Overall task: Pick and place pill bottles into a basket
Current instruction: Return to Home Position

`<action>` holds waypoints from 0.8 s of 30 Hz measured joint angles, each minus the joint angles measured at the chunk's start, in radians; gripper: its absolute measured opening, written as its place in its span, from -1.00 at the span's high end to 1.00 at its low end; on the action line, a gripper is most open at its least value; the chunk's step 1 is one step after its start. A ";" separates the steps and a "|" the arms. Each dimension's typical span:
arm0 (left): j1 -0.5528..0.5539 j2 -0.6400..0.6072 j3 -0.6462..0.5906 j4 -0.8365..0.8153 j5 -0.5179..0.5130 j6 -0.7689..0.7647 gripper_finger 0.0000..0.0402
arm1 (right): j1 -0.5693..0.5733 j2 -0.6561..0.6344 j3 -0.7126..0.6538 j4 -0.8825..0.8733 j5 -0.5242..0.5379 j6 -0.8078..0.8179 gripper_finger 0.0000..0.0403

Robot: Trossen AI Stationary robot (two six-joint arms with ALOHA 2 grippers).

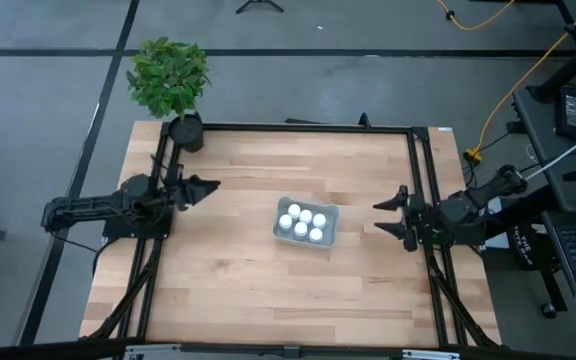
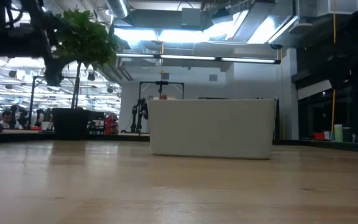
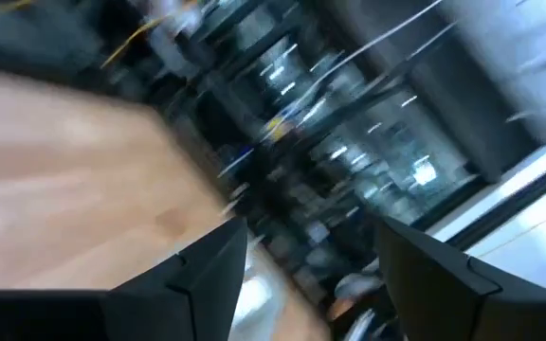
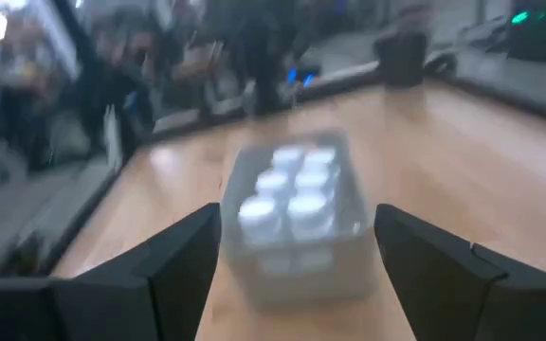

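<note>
The pale grey-blue basket (image 1: 306,223) stands on its base in the middle of the table, with several white pill bottles (image 1: 304,221) upright inside it. It also shows in the low view (image 2: 211,127) and in the right wrist view (image 4: 297,223), with the bottles' caps (image 4: 287,194) showing. My left gripper (image 1: 205,187) is open and empty at the table's left side. My right gripper (image 1: 386,217) is open and empty at the table's right side, pointing at the basket.
A black pot with a green plant (image 1: 171,80) stands at the table's far left corner. Black frame rails (image 1: 420,180) run along the table's left, right and far sides. Bare wooden tabletop (image 1: 268,290) lies around the basket.
</note>
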 joint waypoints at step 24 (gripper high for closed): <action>0.052 0.008 0.001 -0.011 0.000 0.018 -0.12 | -0.694 0.000 -0.085 0.377 -0.004 0.000 -0.39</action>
